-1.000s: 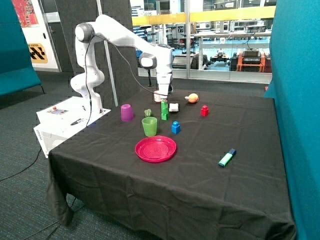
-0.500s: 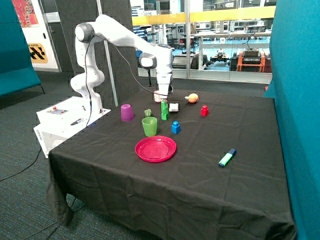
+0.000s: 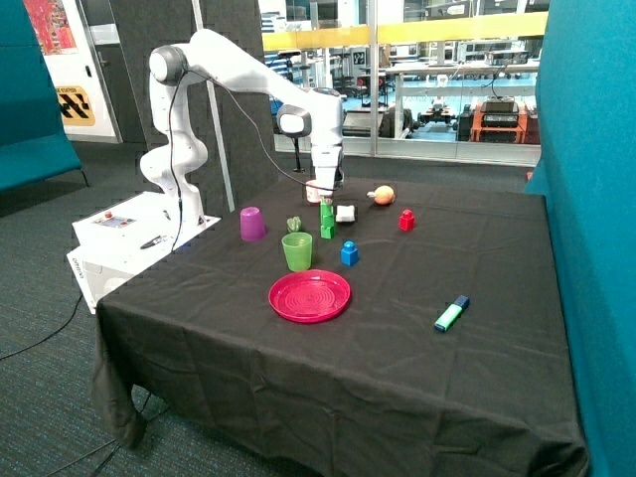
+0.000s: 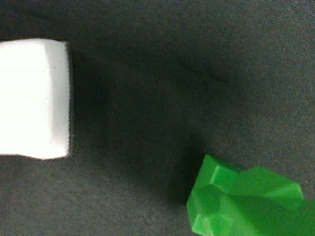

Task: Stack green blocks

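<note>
A short upright stack of bright green blocks (image 3: 327,221) stands on the black tablecloth behind the translucent green cup. My gripper (image 3: 326,197) hangs higher than the stack, off to one side of it. It does not touch the top block. In the wrist view a green block (image 4: 246,201) sits on the cloth at the frame's edge, with a white block (image 4: 32,98) beside it. A small darker green piece (image 3: 294,225) lies behind the cup; I cannot tell whether it is a block.
Around the stack stand a translucent green cup (image 3: 296,251), an upturned purple cup (image 3: 252,224), a blue block (image 3: 349,253), a red block (image 3: 406,220), a white block (image 3: 345,213), an orange fruit (image 3: 383,195) and a red plate (image 3: 309,296). A marker (image 3: 451,314) lies near the teal wall.
</note>
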`<state>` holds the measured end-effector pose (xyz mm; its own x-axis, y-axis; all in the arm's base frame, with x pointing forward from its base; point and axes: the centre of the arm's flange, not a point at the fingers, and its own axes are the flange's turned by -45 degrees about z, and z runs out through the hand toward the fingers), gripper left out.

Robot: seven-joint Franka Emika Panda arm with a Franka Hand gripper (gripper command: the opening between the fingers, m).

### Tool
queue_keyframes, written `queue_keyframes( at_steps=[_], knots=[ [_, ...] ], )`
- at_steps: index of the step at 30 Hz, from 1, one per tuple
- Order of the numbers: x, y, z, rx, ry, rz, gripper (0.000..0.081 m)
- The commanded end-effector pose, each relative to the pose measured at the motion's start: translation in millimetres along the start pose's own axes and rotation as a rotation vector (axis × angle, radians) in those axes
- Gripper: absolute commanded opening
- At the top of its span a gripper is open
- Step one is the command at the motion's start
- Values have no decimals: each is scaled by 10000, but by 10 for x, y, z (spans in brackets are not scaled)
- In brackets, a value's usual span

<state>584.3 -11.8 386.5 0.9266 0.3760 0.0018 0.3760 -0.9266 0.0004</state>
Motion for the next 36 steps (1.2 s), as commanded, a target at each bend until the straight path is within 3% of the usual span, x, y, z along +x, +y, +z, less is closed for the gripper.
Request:
queue_keyframes(
  at_steps=[1, 12, 22, 28, 29, 33, 36],
  knots=[
    [-217, -68, -147, 5, -18, -212, 808],
    [-581, 78, -175, 4, -18, 44, 808],
    [-639, 166, -119, 4, -18, 54, 808],
    [-504, 34, -191, 5, -18, -573, 808],
    [-465, 5, -186, 5, -18, -963, 808],
    [-130, -222, -120, 6, -17, -1951, 808],
    [189, -592, -269, 7, -17, -2730, 689]
  ],
)
